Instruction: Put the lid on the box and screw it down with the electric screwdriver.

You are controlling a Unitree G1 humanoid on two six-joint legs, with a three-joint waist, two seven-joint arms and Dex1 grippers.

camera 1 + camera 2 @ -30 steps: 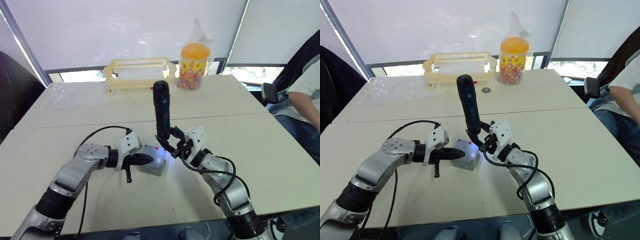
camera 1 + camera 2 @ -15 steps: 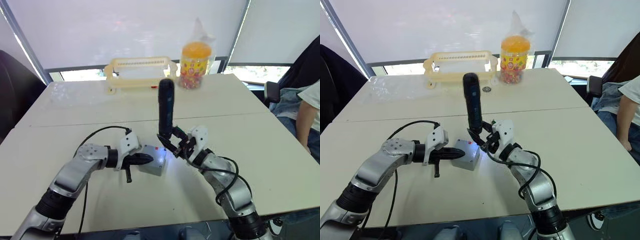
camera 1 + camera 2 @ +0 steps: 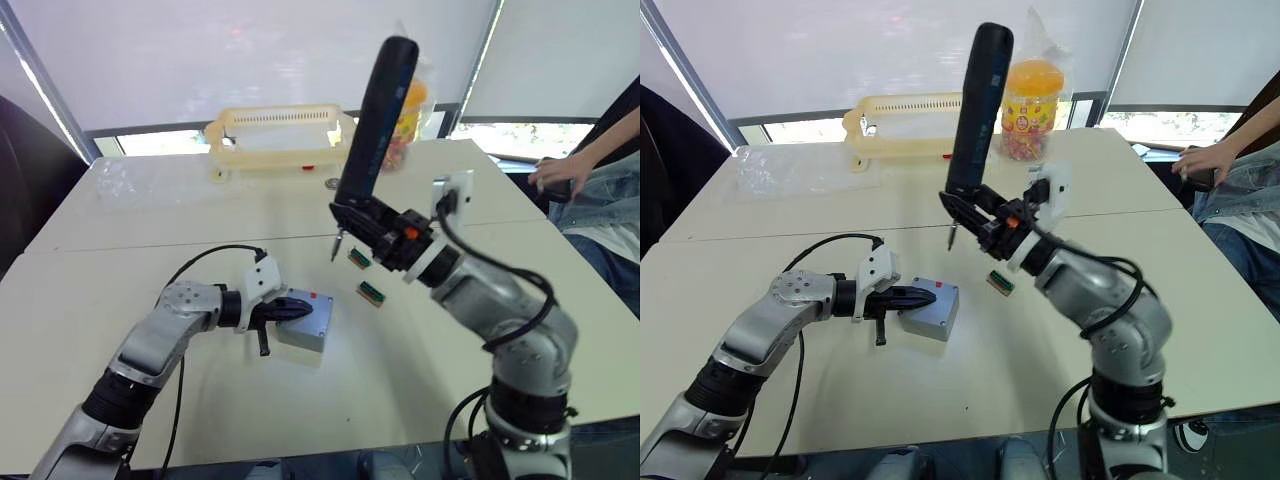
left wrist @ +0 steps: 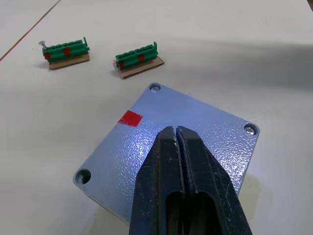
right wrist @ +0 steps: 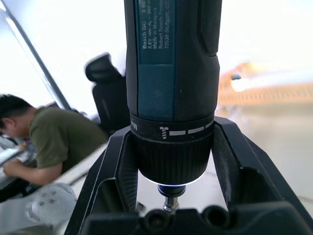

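Note:
The grey box (image 3: pixel 924 326) sits on the table with the lid (image 4: pixel 195 115) on top of it. The lid carries a red mark and shows screws in two corners and an empty hole in a third. My left gripper (image 4: pixel 176 133) is shut, its tips resting on the middle of the lid (image 3: pixel 312 312). Raised well above the table, to the box's right, my right gripper (image 3: pixel 368 216) is shut on the black electric screwdriver (image 3: pixel 376 110). The tool stands nearly upright, with its thin bit (image 3: pixel 334 247) in the air, clear of the box.
Two small green blocks (image 3: pixel 358 258) (image 3: pixel 372 293) lie on the table right of the box, one with a screw standing at its end. A yellow basket (image 3: pixel 280 140) and a candy jar (image 3: pixel 1030 100) stand at the back. A person's arm (image 3: pixel 590 165) is at the right.
My right arm has lifted the screwdriver up off the box, uncovering the green blocks. My left gripper stays on the lid. The person's arm has moved.

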